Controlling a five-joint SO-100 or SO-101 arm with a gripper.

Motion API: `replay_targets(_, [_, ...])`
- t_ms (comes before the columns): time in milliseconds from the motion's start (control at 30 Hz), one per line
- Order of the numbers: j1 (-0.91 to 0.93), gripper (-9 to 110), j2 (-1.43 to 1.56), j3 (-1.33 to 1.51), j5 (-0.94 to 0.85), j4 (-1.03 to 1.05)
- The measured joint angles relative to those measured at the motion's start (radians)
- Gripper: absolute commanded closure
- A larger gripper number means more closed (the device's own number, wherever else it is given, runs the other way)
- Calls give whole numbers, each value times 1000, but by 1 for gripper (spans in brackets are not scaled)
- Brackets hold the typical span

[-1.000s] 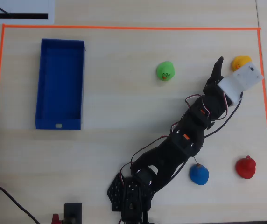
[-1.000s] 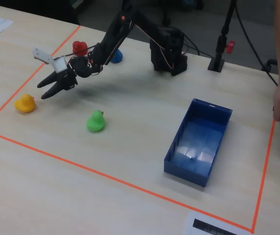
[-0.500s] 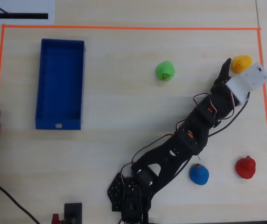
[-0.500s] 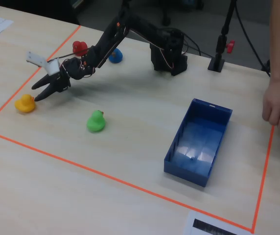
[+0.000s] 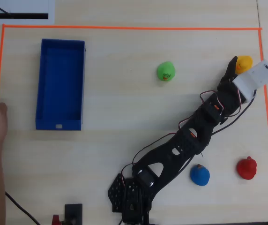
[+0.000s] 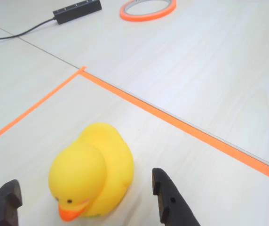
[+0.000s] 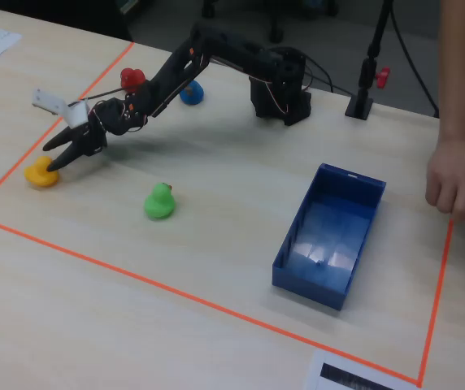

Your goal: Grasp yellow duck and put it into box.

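The small rounded yellow toy duck with an orange beak (image 6: 91, 175) sits upright on the pale wood-grain desk (image 5: 124, 112), just inside the far right corner of the orange tape border (image 5: 129, 28) in the overhead view (image 5: 244, 62). In the wrist view the two black fingertips (image 6: 168, 197) stand on either side of the duck, apart from it, with the duck between them and its beak pointing toward the camera. The jaws are spread wide around the duck and do not yet touch it. The gripper (image 7: 55, 156) in the fixed view reaches down to the duck (image 7: 41, 173) with the black arm (image 5: 185, 140) stretched out long from its base.

A green toy duck (image 5: 166, 71) rests near the middle of the desk, well apart from the yellow one. A blue toy duck (image 5: 200, 174) and a red toy duck (image 5: 247, 168) lie close to the arm's base side. The long dark blue open-top box (image 5: 60, 84) stands at the left in the overhead view, far from the yellow duck. A person's hand (image 7: 457, 183) rests at the desk's edge beside the box.
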Motion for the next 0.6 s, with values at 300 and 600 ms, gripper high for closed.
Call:
replay_targets(300, [-3, 63, -95, -146, -6, 48])
replay_targets(600, [-23, 101, -135, -193, -35, 67])
